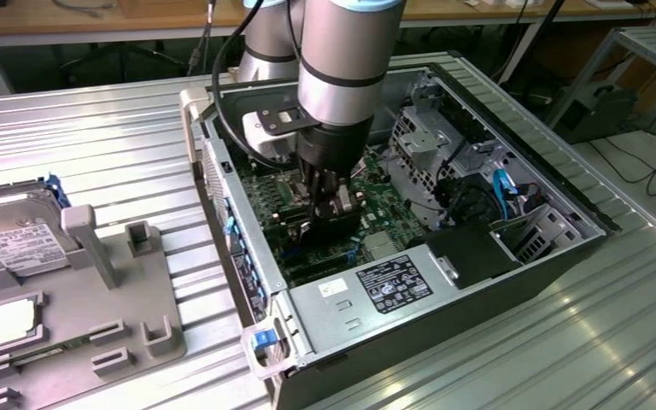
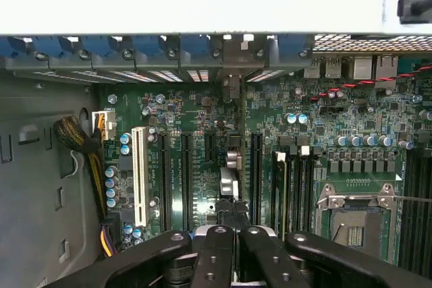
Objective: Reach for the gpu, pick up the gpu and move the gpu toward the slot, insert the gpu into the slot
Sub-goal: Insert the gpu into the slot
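Ribbed metal worktop under an open computer case. End effector clamped together on the gpu, seen edge-on at frame centre, standing on the motherboard. Pickup done; full seating uncertain.

The end effector hides most of the gpu, seen edge-on, and its slot is out of sight.

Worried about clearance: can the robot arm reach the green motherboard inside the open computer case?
Probably yes. The dark computer case lies open on its side, and the gripper hangs inside close over the green motherboard, jaws shut on a thin dark circuit card; nothing stands between.
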`<state>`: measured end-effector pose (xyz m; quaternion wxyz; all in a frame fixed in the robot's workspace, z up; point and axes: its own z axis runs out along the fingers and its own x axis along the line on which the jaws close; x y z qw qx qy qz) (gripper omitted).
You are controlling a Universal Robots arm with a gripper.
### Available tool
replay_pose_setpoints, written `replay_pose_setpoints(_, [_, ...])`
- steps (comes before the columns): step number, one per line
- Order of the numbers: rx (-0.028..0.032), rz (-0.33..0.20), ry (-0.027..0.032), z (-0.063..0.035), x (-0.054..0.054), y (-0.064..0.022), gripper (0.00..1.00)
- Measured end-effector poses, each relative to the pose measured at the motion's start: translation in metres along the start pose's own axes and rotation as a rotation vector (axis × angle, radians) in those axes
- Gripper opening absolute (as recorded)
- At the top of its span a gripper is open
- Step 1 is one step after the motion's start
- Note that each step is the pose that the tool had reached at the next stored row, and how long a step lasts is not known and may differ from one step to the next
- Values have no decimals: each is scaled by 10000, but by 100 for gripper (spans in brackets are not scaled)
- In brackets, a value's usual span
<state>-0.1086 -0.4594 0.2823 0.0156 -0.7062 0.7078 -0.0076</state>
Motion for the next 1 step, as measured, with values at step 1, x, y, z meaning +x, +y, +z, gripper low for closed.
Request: replay_pose_setpoints(1, [0,0,0,0,0,0,11])
